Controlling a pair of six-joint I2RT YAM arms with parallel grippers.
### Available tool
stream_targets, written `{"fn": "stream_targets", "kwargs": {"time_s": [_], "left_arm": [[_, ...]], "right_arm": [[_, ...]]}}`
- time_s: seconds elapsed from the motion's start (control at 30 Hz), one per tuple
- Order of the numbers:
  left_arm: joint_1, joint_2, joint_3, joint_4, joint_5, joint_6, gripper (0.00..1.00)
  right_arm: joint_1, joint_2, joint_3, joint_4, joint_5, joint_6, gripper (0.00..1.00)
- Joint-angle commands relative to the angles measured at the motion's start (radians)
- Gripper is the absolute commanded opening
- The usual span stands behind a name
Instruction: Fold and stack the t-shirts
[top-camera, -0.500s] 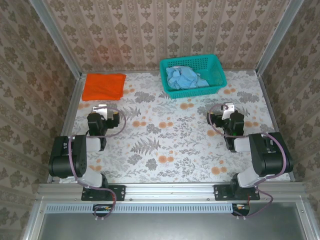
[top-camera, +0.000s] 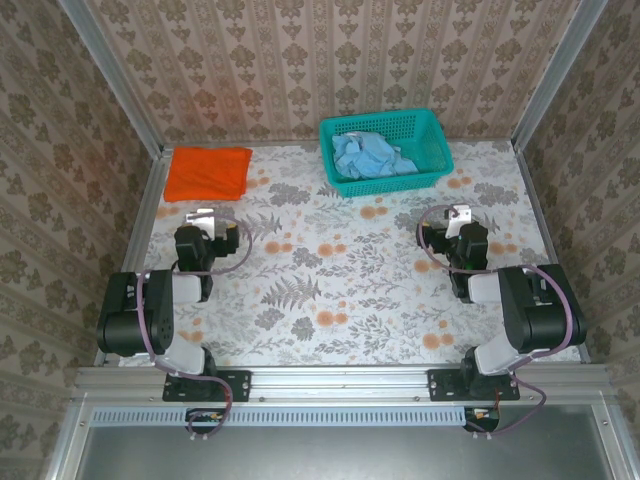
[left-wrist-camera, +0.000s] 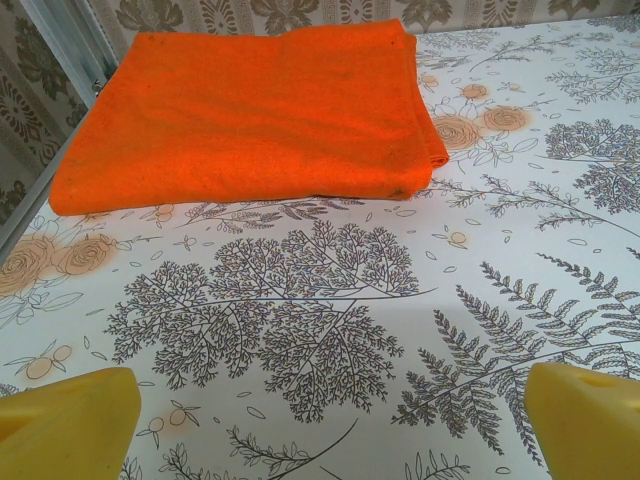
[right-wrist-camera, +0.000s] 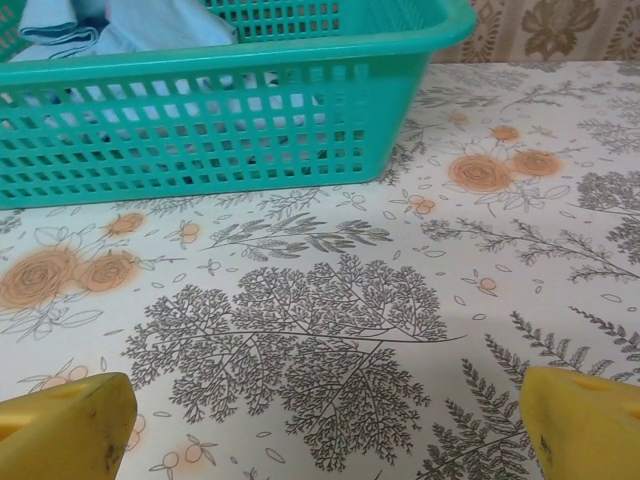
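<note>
An orange t-shirt lies folded flat at the table's far left; in the left wrist view the orange t-shirt sits a short way ahead of my open left gripper. A light blue t-shirt is crumpled inside the teal mesh basket at the far centre-right. From the right wrist, the basket stands ahead and to the left of my open right gripper, with the blue t-shirt showing over its rim. In the top view, the left gripper and right gripper rest near their bases, both empty.
The table has a floral patterned cover. Patterned walls with metal corner posts close in the back and both sides. A metal rail runs along the near edge where the arm bases are bolted.
</note>
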Motion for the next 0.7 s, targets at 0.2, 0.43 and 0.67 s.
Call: {"fn": "stream_targets", "kwargs": {"time_s": [0.2,0.43,0.67], "left_arm": [[-0.001,0.012,0.014,0.013,-0.001,0.015,1.0],[-0.003,0.012,0.013,0.014,-0.001,0.017,1.0],[-0.067,-0.192,0.018,-0.144,-0.138,0.047,1.0]], "right_arm": [[0.007,-0.004,0.021,-0.018,0.05,0.012,1.0],[0.009,-0.005,0.02,-0.018,0.053,0.01,1.0],[0.075,-0.211,0.075,-0.273,0.249,0.009,0.99]]}}
